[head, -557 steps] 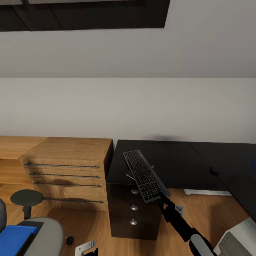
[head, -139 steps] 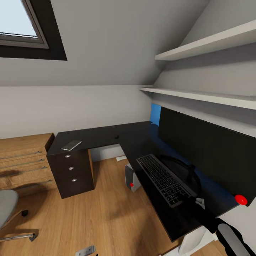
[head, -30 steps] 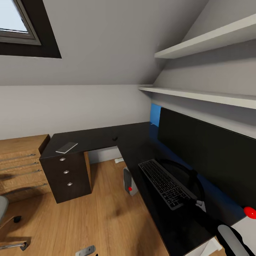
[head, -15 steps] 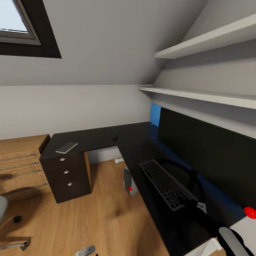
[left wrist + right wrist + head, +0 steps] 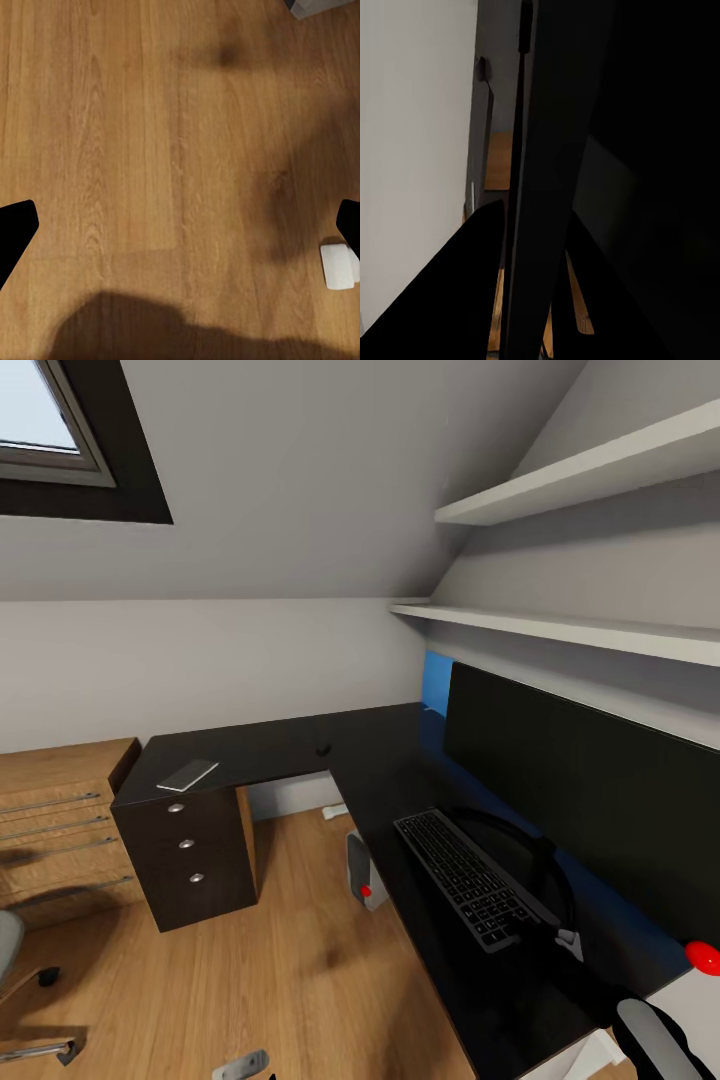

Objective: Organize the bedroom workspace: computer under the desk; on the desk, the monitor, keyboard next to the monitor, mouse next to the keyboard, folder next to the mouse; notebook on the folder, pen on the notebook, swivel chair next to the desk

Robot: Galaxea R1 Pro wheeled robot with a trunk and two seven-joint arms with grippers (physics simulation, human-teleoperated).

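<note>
- We found the keyboard [image 5: 462, 879] lying on the desk [image 5: 300, 745], just in front of the monitor [image 5: 580, 780] and roughly parallel to its screen; we judge it was being set there to meet the "next to the monitor" requirement.
- The right gripper [image 5: 553, 940] was at the keyboard's near end. In the right wrist view a thin dark slab, which we took for the keyboard seen edge-on, ran between the two fingers [image 5: 472, 292], so we judged the jaws closed on it and not yet released.
- The left gripper [image 5: 180, 225] stood wide apart and empty, pointing down at the wooden floor [image 5: 135, 135]; we judge it was parked clear of the work.
- The computer [image 5: 362, 872] stood on the floor at the desk's edge, partly tucked beneath the top.
- The notebook [image 5: 187, 774] lay flat on the far wing of the desk above the drawer unit [image 5: 190, 850].
- A small dark item near the desk's inner corner was too small to identify.
- The swivel chair [image 5: 10, 960] showed at the edge of the head view, well apart from the desk.
</note>
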